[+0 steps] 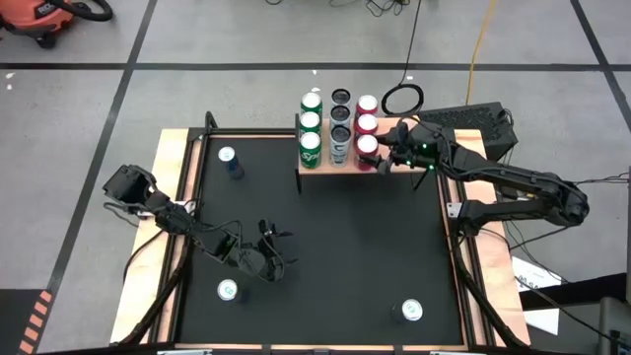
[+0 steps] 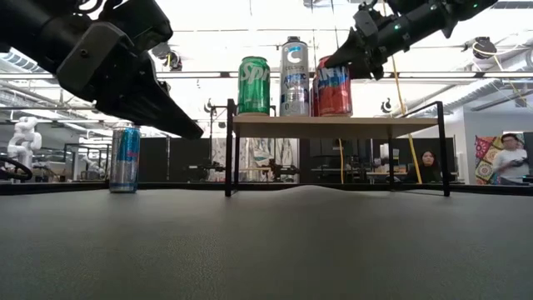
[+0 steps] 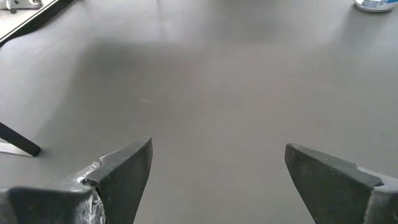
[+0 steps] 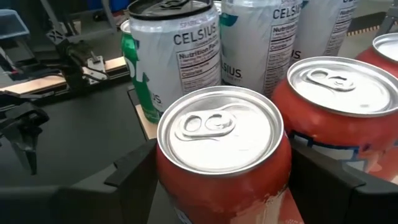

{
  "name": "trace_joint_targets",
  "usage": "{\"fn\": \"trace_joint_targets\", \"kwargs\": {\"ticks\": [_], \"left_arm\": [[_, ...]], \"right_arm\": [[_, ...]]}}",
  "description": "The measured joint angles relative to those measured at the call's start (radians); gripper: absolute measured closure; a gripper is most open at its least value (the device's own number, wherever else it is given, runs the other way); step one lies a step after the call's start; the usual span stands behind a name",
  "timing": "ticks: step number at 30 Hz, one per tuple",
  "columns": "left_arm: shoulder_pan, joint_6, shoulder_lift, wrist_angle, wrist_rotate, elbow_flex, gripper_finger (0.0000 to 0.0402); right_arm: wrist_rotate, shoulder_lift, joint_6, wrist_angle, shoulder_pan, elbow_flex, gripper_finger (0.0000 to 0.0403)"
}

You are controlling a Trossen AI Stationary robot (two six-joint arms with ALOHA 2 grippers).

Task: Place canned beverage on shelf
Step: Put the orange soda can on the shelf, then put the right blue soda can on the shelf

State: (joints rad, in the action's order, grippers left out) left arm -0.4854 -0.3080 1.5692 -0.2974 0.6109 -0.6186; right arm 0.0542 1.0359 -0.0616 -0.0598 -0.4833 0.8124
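Note:
The shelf (image 1: 340,171), a light-wood top on black legs (image 2: 333,125), stands at the mat's far edge. On it stand upright green cans (image 1: 311,138), silver Celsius cans (image 1: 340,133) and red cans (image 1: 367,123), each in a row running front to back. My right gripper (image 1: 383,158) is at the nearest red can (image 4: 217,137), shut on it. My left gripper (image 1: 276,247) is open and empty above the mat at the near left, and its fingers show wide apart in its wrist view (image 3: 217,168). My right gripper pinches the nearest red can between its two fingers, by its two opposite sides just below the top rim (image 4: 163,174). The fingers come slanting down from the table's right. The can is upright with its bottom on the shelf top (image 2: 333,113).
Loose cans stand on the black mat: a blue one at the far left (image 1: 230,160), which also shows in the low view (image 2: 125,158), one at the near left (image 1: 228,290) and one at the near right (image 1: 412,311). The mat's middle (image 1: 335,237) is bare. People sit in the room behind.

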Motion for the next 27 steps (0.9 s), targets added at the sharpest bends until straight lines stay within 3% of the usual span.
{"fn": "trace_joint_targets", "kwargs": {"ticks": [12,18,27], "left_arm": [[0.000,0.000,0.000,0.000,-0.002,0.000,0.0030],[-0.001,-0.001,0.000,0.002,-0.005,0.000,0.0030],[-0.001,-0.020,0.000,0.004,-0.004,0.000,0.0030]], "right_arm": [[-0.001,0.003,0.025,-0.017,-0.016,-0.001,0.0037],[-0.002,-0.024,0.009,0.010,-0.016,-0.002,0.0036],[-0.002,-0.191,-0.028,-0.015,-0.013,-0.002,0.0037]]}}
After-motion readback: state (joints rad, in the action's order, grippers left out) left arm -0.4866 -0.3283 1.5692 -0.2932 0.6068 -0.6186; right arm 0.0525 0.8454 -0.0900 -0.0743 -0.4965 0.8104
